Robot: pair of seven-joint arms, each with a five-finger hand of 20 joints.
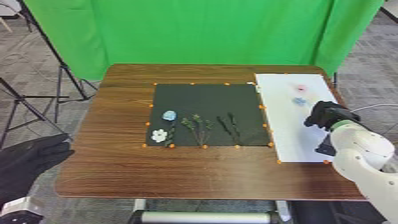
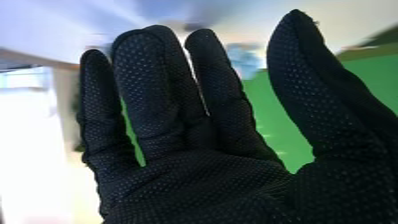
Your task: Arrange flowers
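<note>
Bright, even light is falling across the surface (image 1: pixel 178 175).
The white sheet (image 1: pixel 298 132) is gleaming near its right edge; in the right wrist view, white glare is flaring behind the right hand (image 1: pixel 329 115).

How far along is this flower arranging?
Seemingly partway: a white flower, a blue flower and stems already lie on the black sheet. The open right hand holds nothing. Probably left: the pink flower and other blue flower on the white sheet.

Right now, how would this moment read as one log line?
Arrange flowers | right hand: open, over white sheet | left hand: by table's left edge | sheet: pink flower, blue flower | dark mat: white flower
</note>
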